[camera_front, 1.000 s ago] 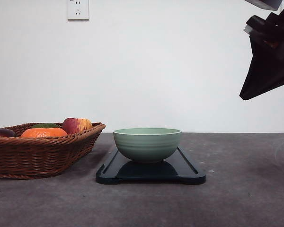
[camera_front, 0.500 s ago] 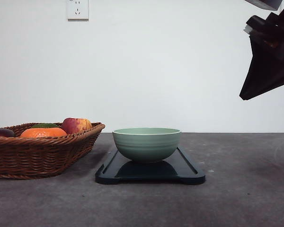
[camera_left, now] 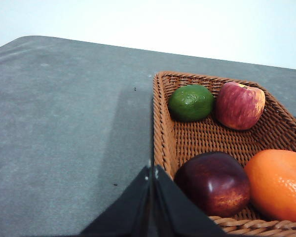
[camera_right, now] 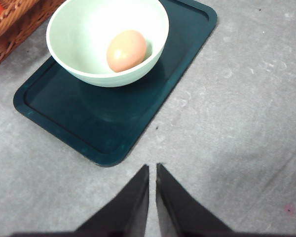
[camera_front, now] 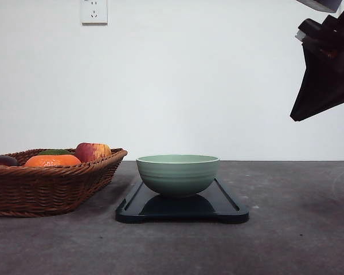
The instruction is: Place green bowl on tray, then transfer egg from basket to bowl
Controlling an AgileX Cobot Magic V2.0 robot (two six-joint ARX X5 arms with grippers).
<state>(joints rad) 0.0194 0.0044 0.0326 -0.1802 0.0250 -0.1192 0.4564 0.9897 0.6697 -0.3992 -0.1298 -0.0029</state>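
The right gripper (camera_right: 152,170) has its 2 black fingers pressed almost together, holding nothing, above bare bench beside the tray. In the front view it hangs high at 2 o'clock, well clear of everything. The left gripper (camera_left: 152,173) is likewise pinched closed and empty, poised just outside the basket's near rim.

The bench (camera_front: 286,229) is dark grey and matte, backed by a plain white wall with a socket (camera_front: 94,11) at 11 o'clock.

The green bowl (camera_front: 178,174) stands upright on the tray (camera_front: 229,213), toward its far end. The egg (camera_right: 126,50) lies inside the bowl. The basket (camera_front: 46,189) sits at 9 o'clock from the tray, holding a lime (camera_left: 191,102), an apple (camera_left: 240,105), a dark red fruit (camera_left: 213,182) and a tangerine (camera_left: 278,183).
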